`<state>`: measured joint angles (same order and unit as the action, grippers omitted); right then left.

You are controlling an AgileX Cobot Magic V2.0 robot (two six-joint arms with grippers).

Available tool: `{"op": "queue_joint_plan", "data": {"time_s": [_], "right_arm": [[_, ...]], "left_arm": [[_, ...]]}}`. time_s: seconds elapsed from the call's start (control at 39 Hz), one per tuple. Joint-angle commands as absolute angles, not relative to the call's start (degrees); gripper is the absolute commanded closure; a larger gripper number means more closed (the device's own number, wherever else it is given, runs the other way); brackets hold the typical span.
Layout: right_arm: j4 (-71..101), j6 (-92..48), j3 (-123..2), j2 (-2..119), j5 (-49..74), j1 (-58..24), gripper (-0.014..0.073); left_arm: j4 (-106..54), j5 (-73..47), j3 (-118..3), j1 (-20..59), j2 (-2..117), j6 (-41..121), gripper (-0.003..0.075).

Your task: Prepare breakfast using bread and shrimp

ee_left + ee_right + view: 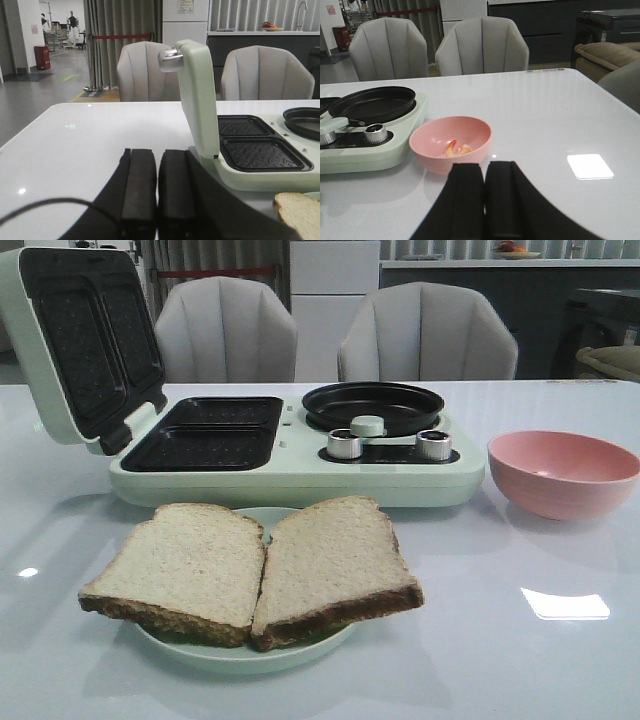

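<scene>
White glossy surface [560, 670] is carrying two pale square bread slices [255, 570]; only the right wrist view is showing orange-pink shrimp [456, 148] inside the pink bowl [427, 140]; both claws, left [157, 192] and right [485, 200], are slightly open.

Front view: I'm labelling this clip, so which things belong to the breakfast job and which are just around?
Job:
bread on plate
shrimp in pink bowl
open sandwich maker with pan

Around:
two chairs
back counter

Left gripper [149, 187] matte black, blocky rectangular fingers, thin black cable, right gripper [485, 200] equally black and blocky
</scene>
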<state>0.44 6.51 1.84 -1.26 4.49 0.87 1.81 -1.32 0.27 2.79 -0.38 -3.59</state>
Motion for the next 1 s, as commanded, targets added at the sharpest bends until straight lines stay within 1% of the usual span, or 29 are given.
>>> {"op": "queue_joint_plan", "data": {"time_s": [0.0,0.15,0.28,0.39,0.56,0.69,0.98], "right_arm": [[0.0,6.3,0.6,-1.7,-0.7,1.2,0.0442],[0.0,6.3,0.6,-1.7,-0.7,1.2,0.0442],[0.0,6.3,0.6,-1.7,-0.7,1.2,0.0442],[0.0,6.3,0.6,-1.7,-0.7,1.2,0.0442],[0.0,6.3,0.6,-1.7,-0.7,1.2,0.0442],[0.0,6.3,0.6,-1.7,-0.7,1.2,0.0442],[0.0,6.3,0.6,-1.7,-0.7,1.2,0.0442]], "left_arm": [[2.2,6.0,1.5,3.2,-1.3,-3.6,0.0608],[2.0,16.3,1.1,3.2,-1.3,-3.6,0.0608],[1.8,16.3,-3.3,3.2,-0.8,-3.7,0.0608],[1.8,11.6,-9.7,3.2,0.3,-3.7,0.0608],[1.8,-6.8,-23.0,3.2,7.5,-3.7,0.0608],[0.6,-18.1,-28.2,3.2,13.0,-3.7,0.0608],[0.0,-17.1,-26.7,3.3,15.2,-3.7,0.0608]]}}
